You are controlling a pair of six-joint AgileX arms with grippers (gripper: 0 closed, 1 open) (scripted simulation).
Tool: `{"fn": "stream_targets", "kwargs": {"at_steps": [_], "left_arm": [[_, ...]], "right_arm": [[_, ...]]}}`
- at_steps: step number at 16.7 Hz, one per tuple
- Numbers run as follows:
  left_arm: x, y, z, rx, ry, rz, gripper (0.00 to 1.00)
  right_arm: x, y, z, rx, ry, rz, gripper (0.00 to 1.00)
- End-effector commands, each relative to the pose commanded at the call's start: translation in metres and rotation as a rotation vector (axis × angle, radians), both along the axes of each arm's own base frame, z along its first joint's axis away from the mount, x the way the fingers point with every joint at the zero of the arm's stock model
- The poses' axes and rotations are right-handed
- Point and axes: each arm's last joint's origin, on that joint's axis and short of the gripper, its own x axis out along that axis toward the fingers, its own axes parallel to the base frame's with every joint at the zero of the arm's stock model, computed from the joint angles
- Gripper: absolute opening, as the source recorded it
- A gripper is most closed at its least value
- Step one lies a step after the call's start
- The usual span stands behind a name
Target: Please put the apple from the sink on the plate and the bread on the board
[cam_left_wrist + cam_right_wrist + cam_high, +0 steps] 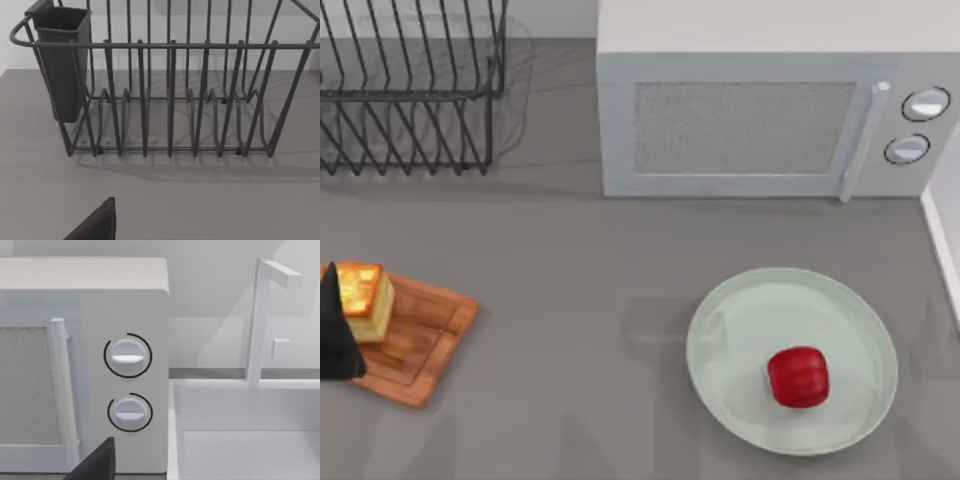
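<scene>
We are judging both placements done: the apple (pixel 797 377) is sitting on the plate (pixel 740 320) at near right, the bread (pixel 363 300) on the board (pixel 425 340) at near left. Our left gripper (pixel 335 330) is hovering just beside the bread; whether its fingers are spread, we cannot tell.

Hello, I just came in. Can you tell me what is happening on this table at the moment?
Both items look placed already. The apple lies on the plate at the table's right, and the bread sits on the board at the left edge. The left gripper is a dark shape right beside the bread at that edge; whether it touches the bread is unclear. A microwave and a wire dish rack stand at the back.
</scene>
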Motion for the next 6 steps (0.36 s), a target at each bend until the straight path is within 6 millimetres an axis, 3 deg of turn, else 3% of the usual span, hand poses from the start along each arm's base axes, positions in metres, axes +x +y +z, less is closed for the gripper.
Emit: {"fn": "stream_targets", "kwargs": {"at_steps": [6], "left_arm": [[-0.0049,0.0007,-0.0090,0.002,-0.164,0.010,1.00]], "right_arm": [[0.0000,0.0000,0.0000,0.000,0.000,0.000,1.00]]}}
